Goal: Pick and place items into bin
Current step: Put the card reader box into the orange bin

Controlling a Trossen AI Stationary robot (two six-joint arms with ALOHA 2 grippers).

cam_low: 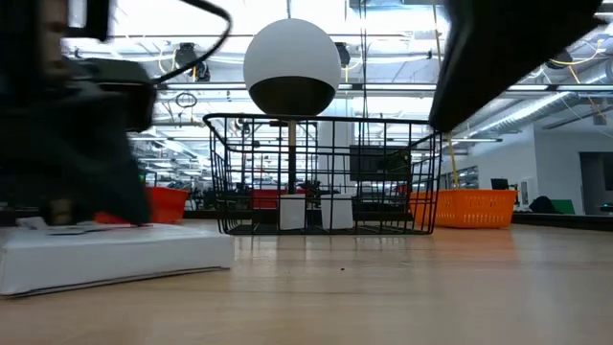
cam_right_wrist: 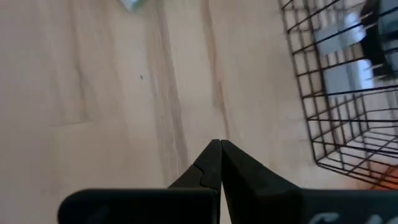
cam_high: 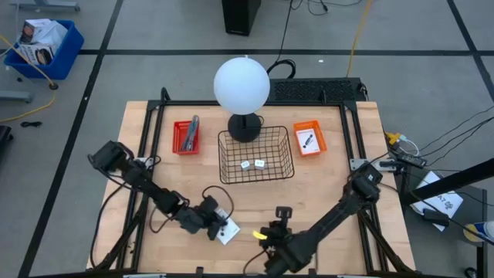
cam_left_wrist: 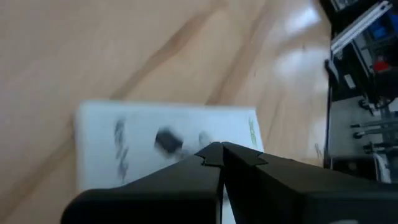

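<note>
I see the left end effector [cam_left_wrist: 219, 149] low over the near-left part of the wooden table [cam_high: 324, 185], fingers pressed together and gripping nothing; its tips hang just above a white square card [cam_left_wrist: 168, 146]. That card lies flat on the wood, white with a small dark mark near its middle, fainter grey smudges either side and a bit of green at one edge; from above the same card [cam_high: 228, 232] sits right beside the left end effector [cam_high: 218, 224]. From table height it shows as a thin white slab [cam_low: 115, 257] at the near left. The right end effector [cam_right_wrist: 220, 147] is also fully closed and empty, held over bare wood at the near centre of the table, with the corner of the black wire basket [cam_right_wrist: 336, 93] ahead of it. The wire basket [cam_high: 256, 154] stands mid-table and holds two small white items [cam_high: 252, 164] side by side on its floor. In the back of the basket is the white globe lamp [cam_high: 241, 85] on its dark base. To the basket's left, a red tray [cam_high: 179, 137] carries a grey tool [cam_high: 190, 134]; to its right, an orange tray [cam_high: 318, 145] holds a white card with a dark mark [cam_high: 307, 141].
</note>
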